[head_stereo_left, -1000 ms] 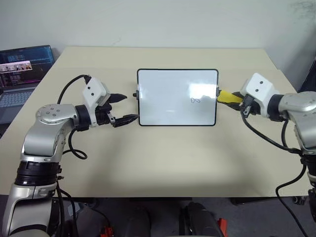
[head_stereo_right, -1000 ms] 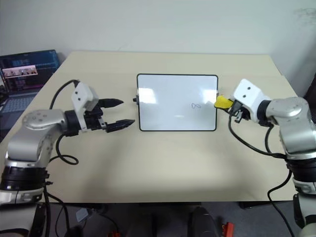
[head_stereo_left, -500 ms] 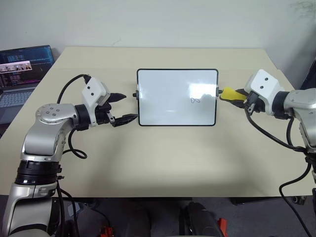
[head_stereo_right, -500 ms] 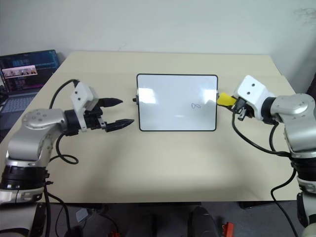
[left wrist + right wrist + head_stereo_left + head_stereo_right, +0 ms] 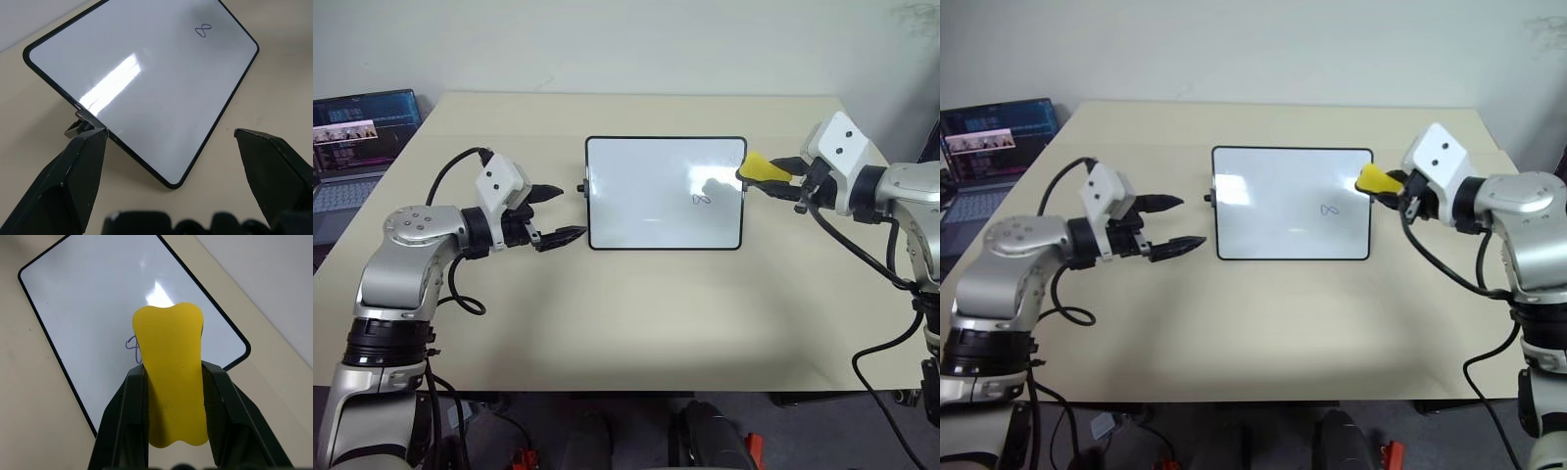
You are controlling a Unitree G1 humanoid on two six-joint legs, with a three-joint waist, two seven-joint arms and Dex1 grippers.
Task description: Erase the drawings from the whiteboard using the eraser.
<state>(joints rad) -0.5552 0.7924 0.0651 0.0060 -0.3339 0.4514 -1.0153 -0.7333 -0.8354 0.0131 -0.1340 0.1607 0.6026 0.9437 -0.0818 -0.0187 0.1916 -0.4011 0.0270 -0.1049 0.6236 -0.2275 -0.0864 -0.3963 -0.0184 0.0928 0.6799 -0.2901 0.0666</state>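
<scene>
Over the whiteboard's [image 5: 665, 193] right edge your right pincer [image 5: 771, 174] clamps the eraser [image 5: 758, 167] (left pincer [image 5: 553, 214] apart, idle), so bring it down onto the remaining loop [image 5: 701, 199].

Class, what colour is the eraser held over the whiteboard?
Bright yellow eraser; the right wrist view shows it best.

The whiteboard [image 5: 665, 193] has a glossy, smooth white face that throws back bright glare, edged by a thin black frame that looks like plastic. The eraser [image 5: 171, 379] is a matt yellow block, soft-looking like foam, pinched in at the sides between smooth black plastic-looking fingers [image 5: 128, 421]. The table [image 5: 636, 313] is a matt, even beige surface.
</scene>
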